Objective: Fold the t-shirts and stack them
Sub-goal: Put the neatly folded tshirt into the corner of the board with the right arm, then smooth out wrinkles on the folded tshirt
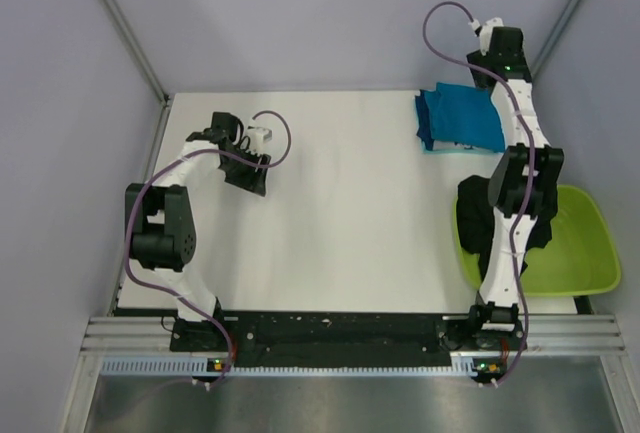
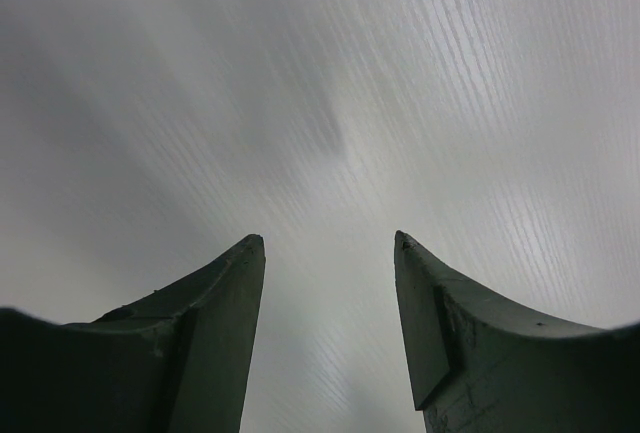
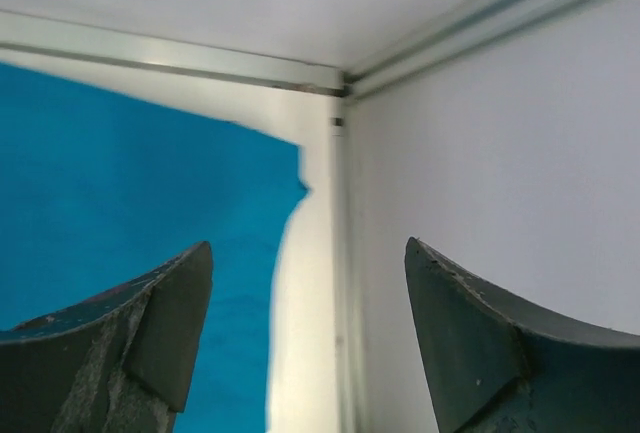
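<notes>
My right hand (image 3: 310,353) hangs spread and holds nothing at the far right corner, just past the edge of the teal t-shirt (image 3: 120,213). That shirt lies folded on the table (image 1: 340,213). My left hand (image 2: 330,338) is spread too, gripping nothing. I judge more than one shirt done. The black t-shirt (image 1: 475,223) sits crumpled in the green basin (image 1: 585,253), unfolded; I see a navy one under the teal one.

Below and left of right gripper (image 3: 310,253): folded t-shirts (image 1: 460,121). Well in front of gripper: basin (image 1: 585,253), another t-shirt (image 1: 478,221) draped over rim.
</notes>
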Robot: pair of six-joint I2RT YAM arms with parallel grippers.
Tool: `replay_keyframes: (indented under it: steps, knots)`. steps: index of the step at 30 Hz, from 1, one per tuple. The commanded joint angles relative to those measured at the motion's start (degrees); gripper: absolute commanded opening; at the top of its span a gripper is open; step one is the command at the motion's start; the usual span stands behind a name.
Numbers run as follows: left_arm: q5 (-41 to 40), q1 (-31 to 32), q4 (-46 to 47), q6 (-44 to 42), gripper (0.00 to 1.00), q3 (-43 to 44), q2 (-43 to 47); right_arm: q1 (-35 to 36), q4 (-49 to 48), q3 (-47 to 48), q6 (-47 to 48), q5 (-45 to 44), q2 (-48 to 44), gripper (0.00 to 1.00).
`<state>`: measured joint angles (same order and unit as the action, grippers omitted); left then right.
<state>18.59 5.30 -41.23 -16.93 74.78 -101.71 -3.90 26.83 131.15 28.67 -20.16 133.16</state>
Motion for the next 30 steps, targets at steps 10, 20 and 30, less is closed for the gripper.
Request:
replay_keyframes:
  steps: [10,20,30]
  knots:
    - [2.07,0.15,0.71,-1.53,0.59,0.28,3.54,3.55,0.59,4.36,-30.40,22.72,3.05,0.45]
    - [2.59,0.15,1.33,-2.06,0.59,-1.04,2.66,6.80,-2.04,5.43,-33.15,20.43,9.92,0.26]
    - [2.68,0.15,0.72,-2.41,0.59,0.10,1.78,8.21,-3.10,1.56,-29.20,19.28,6.59,0.00]
